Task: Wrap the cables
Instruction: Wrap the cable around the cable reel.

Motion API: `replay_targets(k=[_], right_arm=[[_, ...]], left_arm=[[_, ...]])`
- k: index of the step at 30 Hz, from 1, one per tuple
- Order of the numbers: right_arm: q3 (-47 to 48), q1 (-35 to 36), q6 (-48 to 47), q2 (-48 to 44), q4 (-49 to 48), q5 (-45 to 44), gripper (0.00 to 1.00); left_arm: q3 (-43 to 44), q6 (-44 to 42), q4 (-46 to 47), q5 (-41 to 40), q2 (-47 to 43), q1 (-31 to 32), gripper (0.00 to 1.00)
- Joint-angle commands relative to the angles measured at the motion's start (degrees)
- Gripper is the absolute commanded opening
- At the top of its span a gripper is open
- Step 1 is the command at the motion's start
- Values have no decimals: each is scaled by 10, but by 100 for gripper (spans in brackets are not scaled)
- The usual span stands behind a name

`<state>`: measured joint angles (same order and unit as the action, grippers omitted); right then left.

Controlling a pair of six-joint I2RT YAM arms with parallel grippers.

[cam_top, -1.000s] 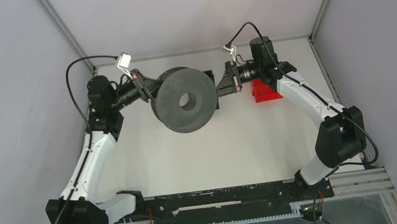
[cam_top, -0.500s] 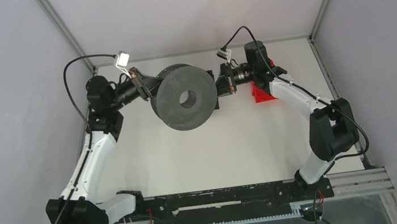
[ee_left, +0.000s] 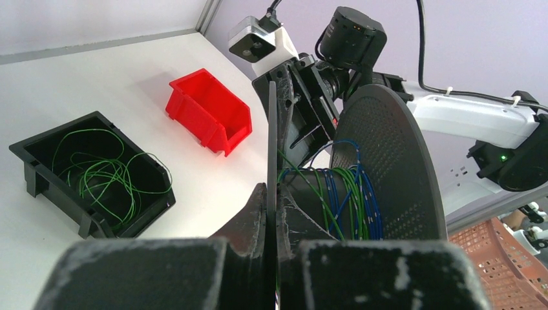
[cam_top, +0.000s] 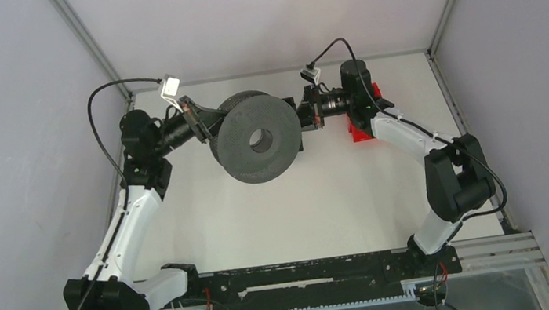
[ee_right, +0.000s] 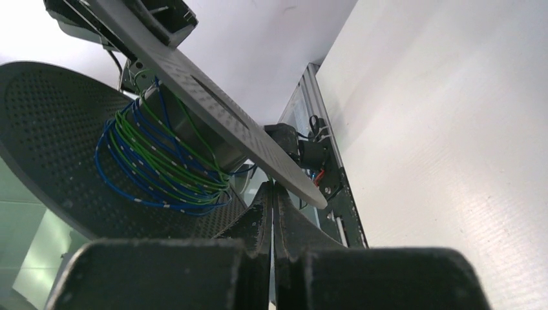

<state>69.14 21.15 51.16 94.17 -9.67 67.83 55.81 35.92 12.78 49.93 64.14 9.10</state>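
We see the right arm [cam_top: 411, 134] has swung in over the last second. Its elbow sits further left and its wrist is tucked closer to the spool [cam_top: 256, 137]. The left arm [cam_top: 126, 225] has barely shifted.

The spool has not moved. It hangs above the surface [cam_top: 301, 207] toward the far side, between the two arms, with one flange facing the top camera.

The red bin [cam_top: 364, 134] is now mostly hidden under the right wrist. The black tray [ee_left: 61, 197] shows in full only in the left wrist view. It sits on the surface near the bin, with loose green cable [ee_left: 106, 177] in it.

The left end effector [cam_top: 200, 123] is pinched narrow on the rim of one flange. The right end effector [cam_top: 303, 116] is shut beside the spool, and only the left wrist view shows fingers tight on a thin edge.

The green and blue turns [ee_right: 161, 165] already sit on the hub between the flanges.

We judge the right arm's move as a wrist re-pose to wind on more cable. Wrapping looks partway done, since green cable is still in the tray.
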Motion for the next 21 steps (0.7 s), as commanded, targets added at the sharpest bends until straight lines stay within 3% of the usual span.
replay_targets(k=[1,21], right_arm=[[-6,7,60,4,-78,-17,0],[-18,26,98,27,-131,-54,0]], left_arm=[[-6,1,52,5,-24,8,0],[-15,-8,51,1,-23,22,0]])
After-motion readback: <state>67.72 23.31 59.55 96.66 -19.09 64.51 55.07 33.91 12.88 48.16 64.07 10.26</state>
